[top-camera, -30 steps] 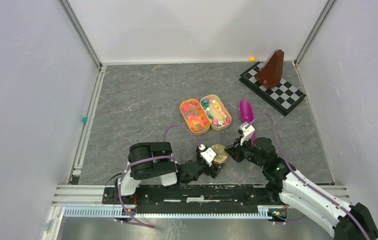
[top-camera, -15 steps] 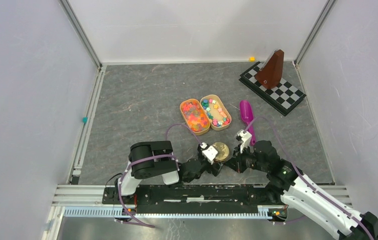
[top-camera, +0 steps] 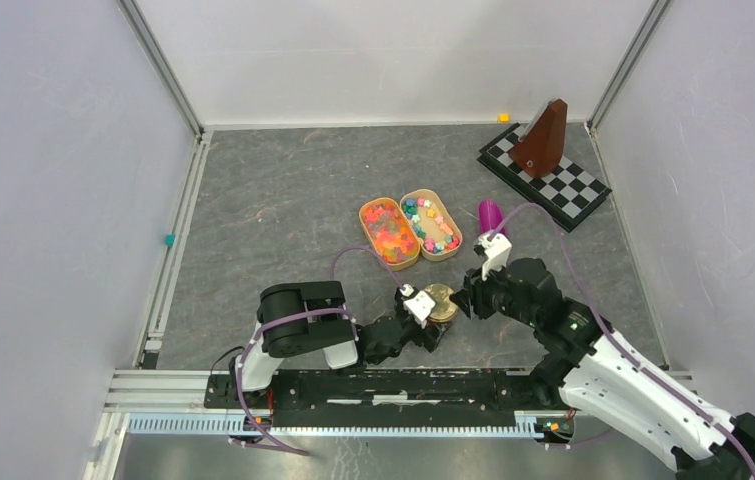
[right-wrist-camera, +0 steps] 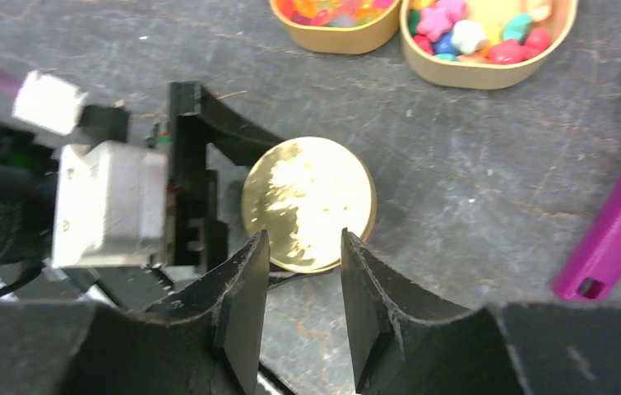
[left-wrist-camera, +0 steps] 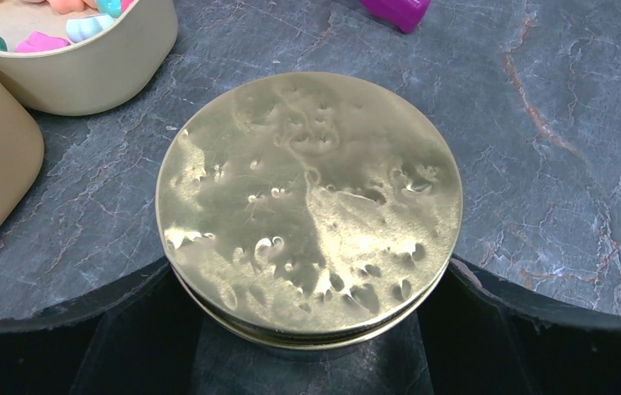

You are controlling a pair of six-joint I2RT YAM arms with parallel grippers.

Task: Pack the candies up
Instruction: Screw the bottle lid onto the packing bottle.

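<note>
The candies (top-camera: 431, 224) lie in a tan oval tray (top-camera: 450, 250), small mixed-colour pieces; a twin tray (top-camera: 365, 222) beside it holds orange and red sweets. The candies (right-wrist-camera: 471, 33) also show at the top of the right wrist view. A round gold tin (top-camera: 441, 302) with its lid on stands near the arms. My left gripper (left-wrist-camera: 311, 276) is shut on the gold tin (left-wrist-camera: 307, 197), a finger against each side. My right gripper (right-wrist-camera: 304, 247) hangs open just short of the tin (right-wrist-camera: 307, 202), nothing between its fingers. The purple scoop (right-wrist-camera: 619, 206) lies to the right.
A checkered board (top-camera: 578, 195) with a brown wedge-shaped block (top-camera: 543, 140) stands at the back right. The scoop's bowl (top-camera: 491, 213) shows past my right arm. White walls close in the table on three sides. A metal rail (top-camera: 178, 240) runs along the left.
My right gripper has opened from nearly shut. The right arm has shifted and now covers the scoop's handle. The left gripper and tin have stayed put.
</note>
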